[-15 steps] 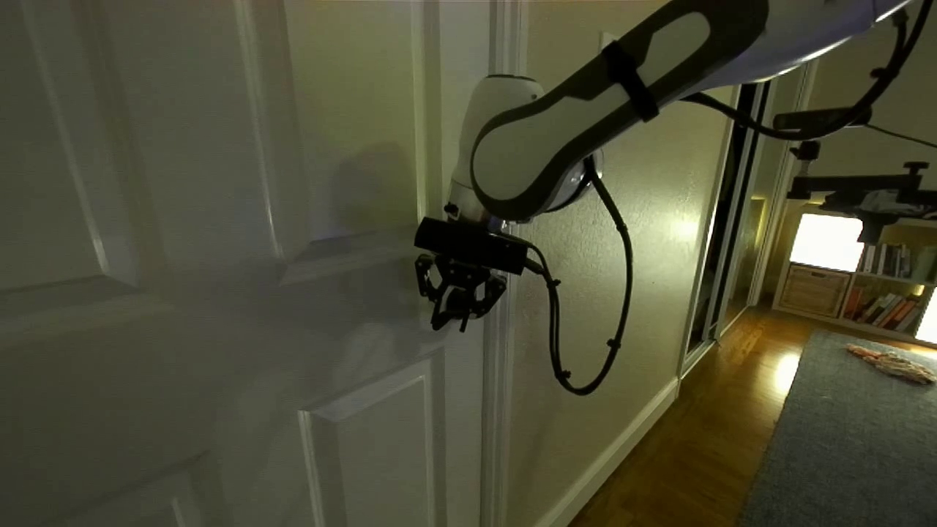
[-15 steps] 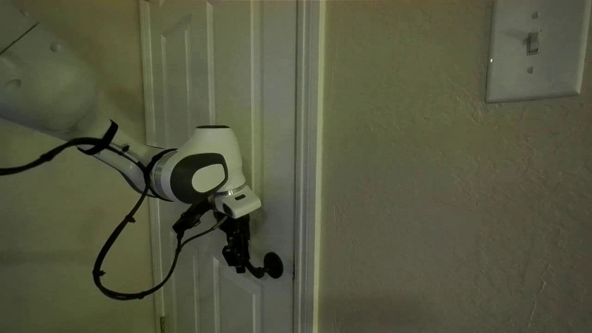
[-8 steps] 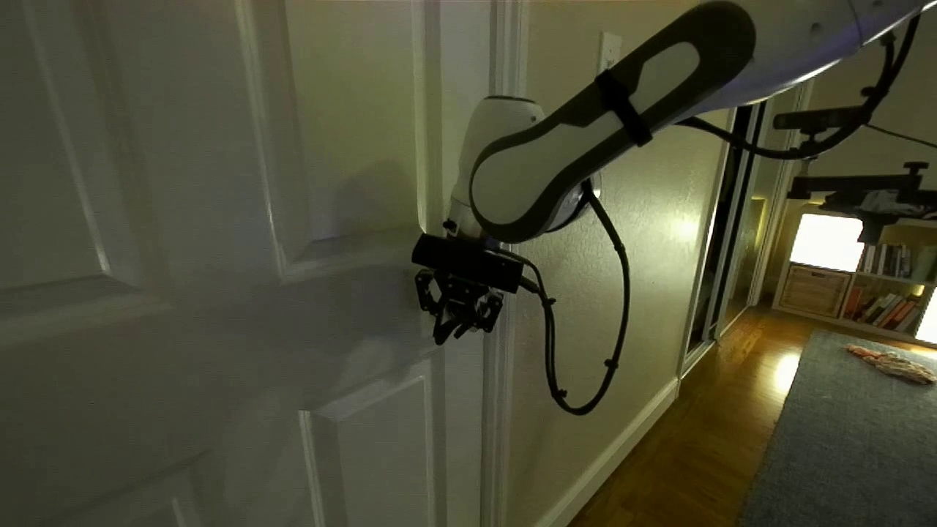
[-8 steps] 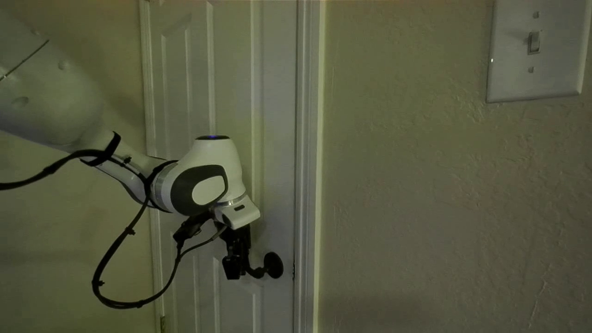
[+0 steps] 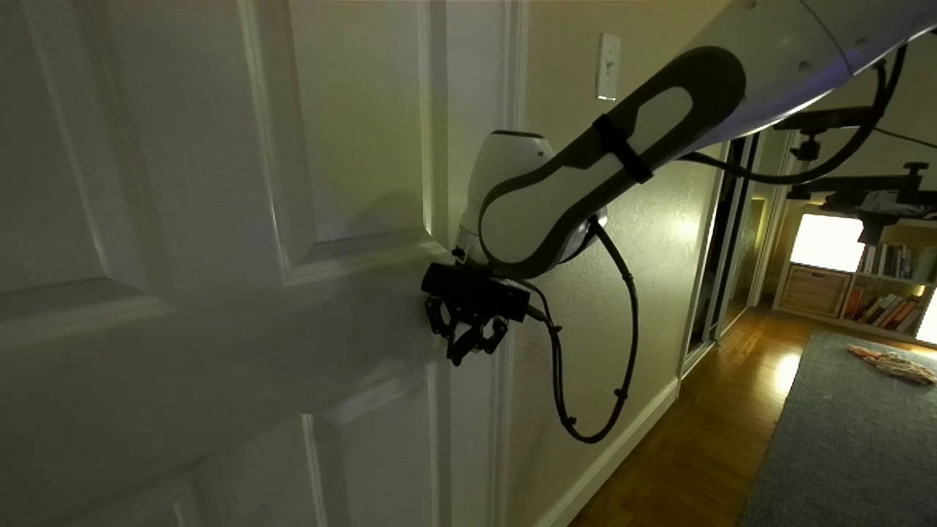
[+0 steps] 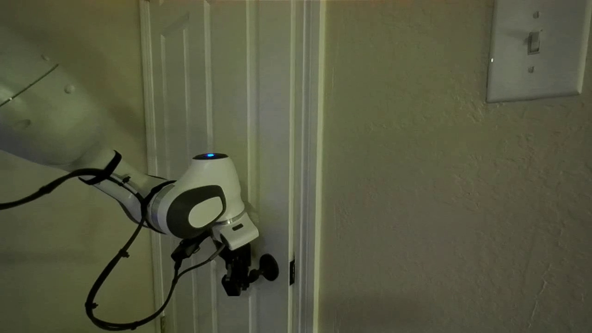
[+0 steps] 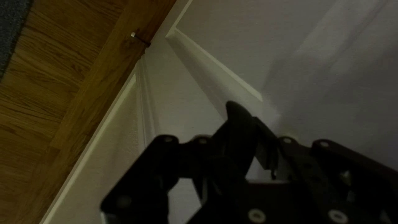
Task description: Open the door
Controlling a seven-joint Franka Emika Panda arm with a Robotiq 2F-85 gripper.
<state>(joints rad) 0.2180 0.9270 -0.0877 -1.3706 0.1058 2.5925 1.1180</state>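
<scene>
The white panelled door stands slightly ajar. In an exterior view its lit edge and a dark latch plate show beside the frame. The dark lever handle has its round base on the door near that edge. My gripper points down at the lever's free end, left of the base. In the wrist view the gripper has its fingers closed around the dark curved lever. In an exterior view the gripper hides most of the handle.
The white door frame and cream wall with a light switch lie beside the door. A cable loop hangs from the arm. A small door stop shows low down. Wood floor and a rug lie beyond.
The arm and gripper have moved down. The door has swung a little away from its frame; handle and door edge have shifted slightly left in an exterior view, and the latch plate now shows.
</scene>
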